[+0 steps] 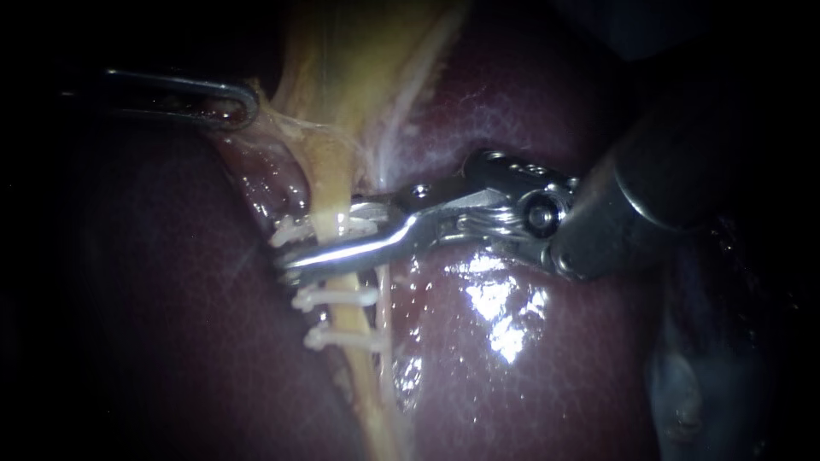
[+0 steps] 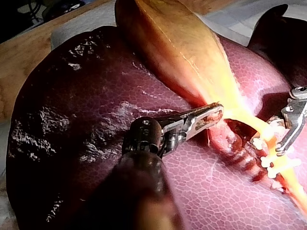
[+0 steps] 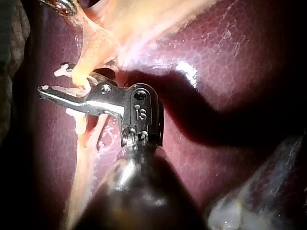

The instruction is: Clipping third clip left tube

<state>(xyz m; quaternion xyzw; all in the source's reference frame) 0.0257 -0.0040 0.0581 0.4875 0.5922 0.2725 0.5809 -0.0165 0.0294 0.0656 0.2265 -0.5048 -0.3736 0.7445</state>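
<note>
The step in hand is closing the third clip (image 1: 289, 230) on the left tube (image 1: 335, 201). The right instrument's end effector (image 1: 299, 249) lies crosswise over that tube, one jaw on each side, pinching the white clip between them. It sits on the gallbladder side of the two clips (image 1: 335, 297) already on the tube. Whether the clip has locked I cannot tell.

The left instrument's end effector (image 1: 226, 101) is pressed together on the narrow end of the gallbladder (image 1: 359, 60). It seems to draw that tissue aside, so the tube lies stretched over the liver (image 1: 512, 358).

A thin tube (image 1: 382, 316) runs just beside the clipped one. Whether it passes within the jaws is hidden.

As I judge it, the next move calls for a full squeeze with the jaw tips past the tube's far edge. The jaws should then spread and back straight out without dragging the clip.

No container shows. The liver lies on a white sheet (image 2: 67, 31) on the bench (image 2: 26, 64)
</note>
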